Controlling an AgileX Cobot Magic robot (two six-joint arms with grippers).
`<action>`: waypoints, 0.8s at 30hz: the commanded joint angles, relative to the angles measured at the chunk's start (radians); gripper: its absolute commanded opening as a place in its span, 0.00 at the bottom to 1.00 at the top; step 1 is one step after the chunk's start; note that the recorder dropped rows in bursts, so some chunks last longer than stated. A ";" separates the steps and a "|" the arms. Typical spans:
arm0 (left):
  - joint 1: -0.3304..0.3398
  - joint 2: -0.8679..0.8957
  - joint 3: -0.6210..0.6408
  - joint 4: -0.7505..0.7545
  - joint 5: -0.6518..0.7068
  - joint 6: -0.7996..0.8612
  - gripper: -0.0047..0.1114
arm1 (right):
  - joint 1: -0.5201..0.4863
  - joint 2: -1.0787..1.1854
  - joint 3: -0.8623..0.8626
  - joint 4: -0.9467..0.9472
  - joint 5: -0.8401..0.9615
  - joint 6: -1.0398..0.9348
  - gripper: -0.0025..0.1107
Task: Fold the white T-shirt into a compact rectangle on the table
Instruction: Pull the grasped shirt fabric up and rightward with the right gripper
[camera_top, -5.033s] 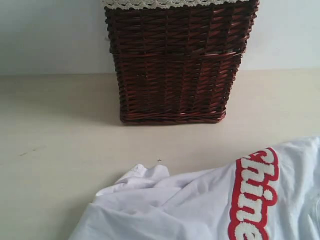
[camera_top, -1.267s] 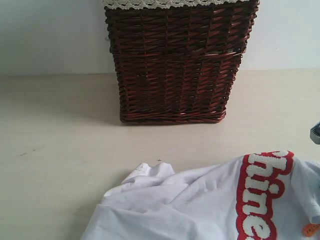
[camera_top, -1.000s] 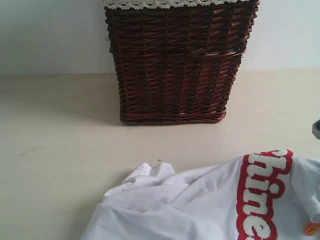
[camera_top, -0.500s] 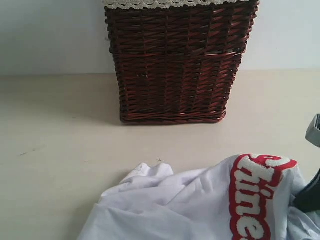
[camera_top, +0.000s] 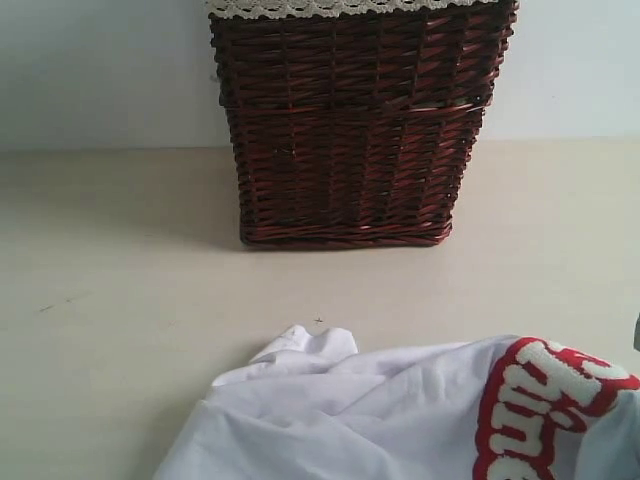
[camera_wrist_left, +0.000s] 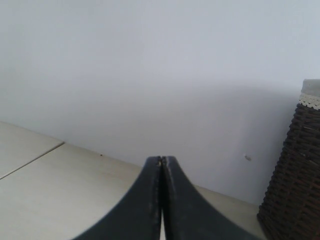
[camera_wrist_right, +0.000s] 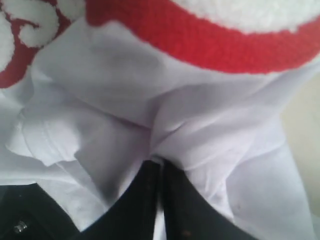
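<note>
Beige table (camera_top: 100, 300), pale wall (camera_top: 100, 70) behind. Rumpled white T-shirt (camera_top: 380, 420) lies before the wicker basket (camera_top: 350, 130), apart from it. Right gripper (camera_wrist_right: 159, 165) pinches its fabric; left gripper (camera_wrist_left: 161, 165) clenched, empty.

This looks like a plain test bench dressed with household laundry things rather than a lived-in room. The table (camera_top: 100, 300) is a wide, pale cream matte worktop whose far edge meets a flat white wall (camera_top: 100, 70). A dark brown wicker basket (camera_top: 350, 130) with a lace trim (camera_top: 350, 6) stands mid-width, near that far edge. A white T-shirt (camera_top: 380, 420) lies rumpled at the near edge, toward the right corner. The left wrist view shows a thin seam (camera_wrist_left: 30, 161) crossing the worktop.
</note>
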 joint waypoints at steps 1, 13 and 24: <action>0.003 -0.006 0.004 0.003 0.003 0.001 0.04 | -0.002 0.004 0.002 -0.027 0.013 0.006 0.25; 0.003 -0.006 0.004 0.003 0.003 0.001 0.04 | -0.002 -0.099 -0.048 0.021 -0.024 -0.092 0.55; 0.003 -0.006 0.004 0.003 0.003 0.001 0.04 | -0.002 -0.162 -0.072 -0.039 -0.195 0.020 0.52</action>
